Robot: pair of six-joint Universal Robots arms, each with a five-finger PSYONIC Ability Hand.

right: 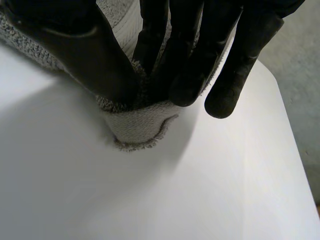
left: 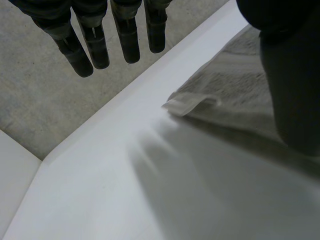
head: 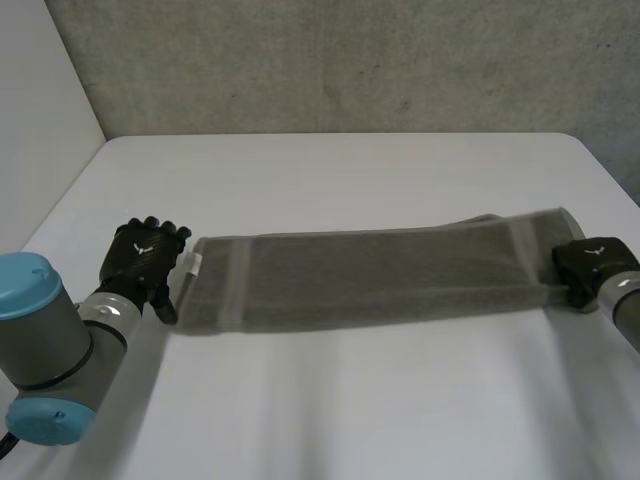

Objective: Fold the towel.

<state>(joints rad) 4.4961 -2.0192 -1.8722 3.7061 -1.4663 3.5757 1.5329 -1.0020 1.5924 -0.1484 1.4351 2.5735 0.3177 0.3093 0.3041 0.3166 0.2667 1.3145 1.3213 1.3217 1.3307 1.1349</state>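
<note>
A long grey towel [head: 380,275] lies stretched across the white table [head: 330,170], folded lengthwise into a strip. My right hand [head: 585,265] sits at the strip's right end. In the right wrist view its thumb [right: 85,55] and fingers [right: 185,60] pinch the towel's near corner [right: 140,125] between them. My left hand [head: 145,258] rests just off the strip's left end, with its fingers [left: 95,45] straight and apart. Beside that thumb [left: 292,85] lies the towel's left corner [left: 192,105], untouched on the table.
A grey concrete wall [head: 330,60] rises behind the table's far edge. A white panel [head: 40,120] stands to the left. Bare tabletop stretches in front of and behind the towel.
</note>
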